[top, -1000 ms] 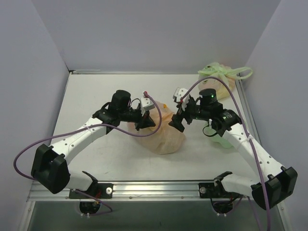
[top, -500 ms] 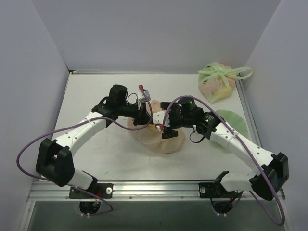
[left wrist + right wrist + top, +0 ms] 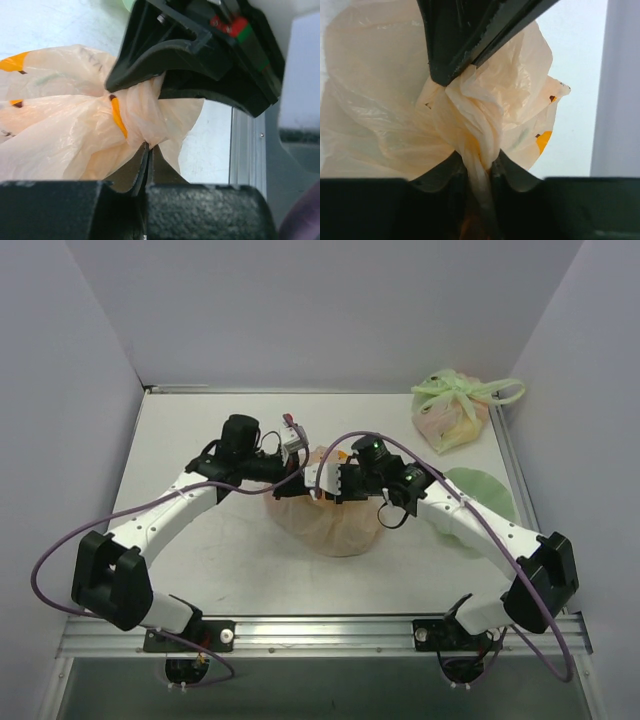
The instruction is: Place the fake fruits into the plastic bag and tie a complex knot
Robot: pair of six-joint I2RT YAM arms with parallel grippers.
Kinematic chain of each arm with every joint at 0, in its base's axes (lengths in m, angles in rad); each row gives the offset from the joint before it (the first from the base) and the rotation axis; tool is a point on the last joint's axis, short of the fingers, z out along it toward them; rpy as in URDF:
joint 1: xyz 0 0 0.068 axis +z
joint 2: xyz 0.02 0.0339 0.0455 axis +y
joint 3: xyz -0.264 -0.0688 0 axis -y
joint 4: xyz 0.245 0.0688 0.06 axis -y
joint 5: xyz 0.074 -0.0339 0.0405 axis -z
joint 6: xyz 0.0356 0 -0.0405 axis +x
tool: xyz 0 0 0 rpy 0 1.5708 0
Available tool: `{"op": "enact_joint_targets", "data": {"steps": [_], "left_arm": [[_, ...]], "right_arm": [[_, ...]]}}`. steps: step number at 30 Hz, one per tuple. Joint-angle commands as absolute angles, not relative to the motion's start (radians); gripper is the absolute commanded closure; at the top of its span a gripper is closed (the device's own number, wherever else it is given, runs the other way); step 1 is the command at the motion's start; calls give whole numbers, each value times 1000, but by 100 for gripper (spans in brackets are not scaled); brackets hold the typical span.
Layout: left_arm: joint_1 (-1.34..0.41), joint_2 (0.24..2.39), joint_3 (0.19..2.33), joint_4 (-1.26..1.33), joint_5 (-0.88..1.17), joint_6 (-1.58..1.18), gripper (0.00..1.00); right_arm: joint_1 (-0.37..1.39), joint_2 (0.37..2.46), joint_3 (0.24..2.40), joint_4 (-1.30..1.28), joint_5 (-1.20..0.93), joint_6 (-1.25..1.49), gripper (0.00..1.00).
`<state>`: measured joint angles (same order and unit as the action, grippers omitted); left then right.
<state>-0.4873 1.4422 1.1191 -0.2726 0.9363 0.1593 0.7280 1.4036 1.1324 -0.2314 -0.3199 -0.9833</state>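
The plastic bag (image 3: 338,523), peach film with small yellow bananas, sits bulging in the middle of the table. The fake fruits are hidden. The top of the bag is gathered into a twisted knot (image 3: 472,117), also seen in the left wrist view as a bunched knot (image 3: 142,107). My left gripper (image 3: 146,146) is shut on a fold of film just beside the knot. From the other side, my right gripper (image 3: 479,165) is shut on a twisted strand of bag film. In the top view the left gripper (image 3: 293,483) and right gripper (image 3: 318,487) meet over the bag's top.
A pale green bag with green handles (image 3: 455,408) lies at the back right corner. A light green film sheet (image 3: 485,498) lies under the right arm. Grey walls close in three sides of the table (image 3: 200,540), and a metal rail (image 3: 320,630) runs along its near edge.
My right gripper has swung left from beside the bag to its top and closed on the twisted film. The left gripper stayed shut and shifted slightly left.
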Motion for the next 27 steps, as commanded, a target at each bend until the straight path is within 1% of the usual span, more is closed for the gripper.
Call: {"op": "enact_joint_targets", "data": {"steps": [1,2,3,7,8,10,11,13,16,17,19,20,22,23,27], "left_arm": [[-495,1365,1147,-337,920,276,100],[-495,1352,1144,-350,916,294,100],[-497,1338,1131,-360,905,314,100],[-506,1263,1068,-400,835,403,100],[-517,1259,1057,-405,822,410,100],[-532,1265,1028,-416,790,433,100],[-558,1270,1022,-417,767,437,100],[-580,1290,1000,-393,720,428,100],[-571,1308,1006,-339,738,359,100],[-563,1310,1012,-327,774,341,100],[-540,1307,1022,-287,808,275,100],[-535,1308,1041,-287,845,264,100],[-528,1316,1068,-293,870,232,100],[-525,1321,1095,-293,888,218,100],[-523,1356,1160,-299,934,154,100]], "right_arm": [[713,1423,1267,-307,-339,-772,85],[707,1428,1287,-325,-351,-740,88],[698,1434,1310,-375,-370,-666,89],[644,1436,1367,-439,-494,-519,87],[632,1434,1364,-439,-518,-503,88],[621,1430,1358,-446,-549,-468,98],[615,1430,1355,-451,-567,-459,100],[611,1425,1345,-462,-586,-463,100],[607,1399,1302,-468,-594,-500,100],[604,1390,1280,-466,-592,-506,84],[594,1358,1253,-466,-589,-529,57],[594,1344,1234,-454,-586,-549,35],[603,1313,1220,-439,-560,-567,17],[609,1304,1213,-427,-551,-601,0],[690,1270,1203,-381,-454,-676,0]]}}
